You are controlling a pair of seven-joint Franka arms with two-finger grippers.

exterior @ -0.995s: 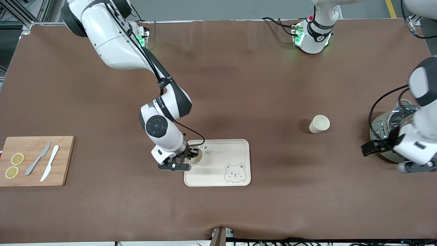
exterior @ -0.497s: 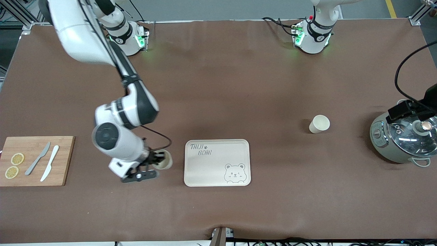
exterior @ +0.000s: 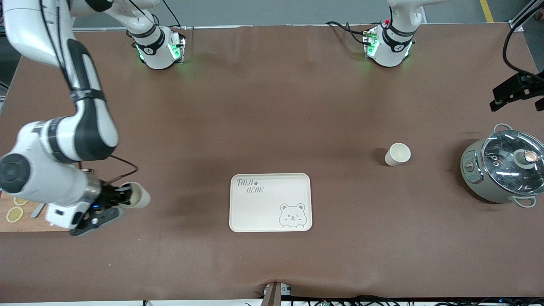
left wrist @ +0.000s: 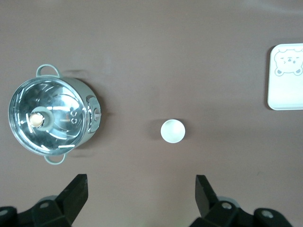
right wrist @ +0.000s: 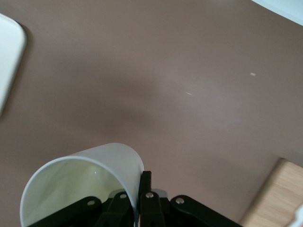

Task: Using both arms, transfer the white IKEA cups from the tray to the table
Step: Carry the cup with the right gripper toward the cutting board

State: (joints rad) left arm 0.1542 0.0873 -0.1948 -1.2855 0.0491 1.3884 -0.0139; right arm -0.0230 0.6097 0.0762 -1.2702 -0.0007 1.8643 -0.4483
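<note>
Right pincer [exterior: 121, 199] pinches smooth round-rimmed cup [exterior: 138, 196]; left pincer [left wrist: 141, 195] agape.

Things spread along the bench.
The tray [exterior: 270, 202] sits mid-bench toward the front-camera edge; one cup [exterior: 397, 154] stands between it and the pot [exterior: 503, 170] at the left arm's end; cutting board [exterior: 17, 216] at the right arm's end.
</note>
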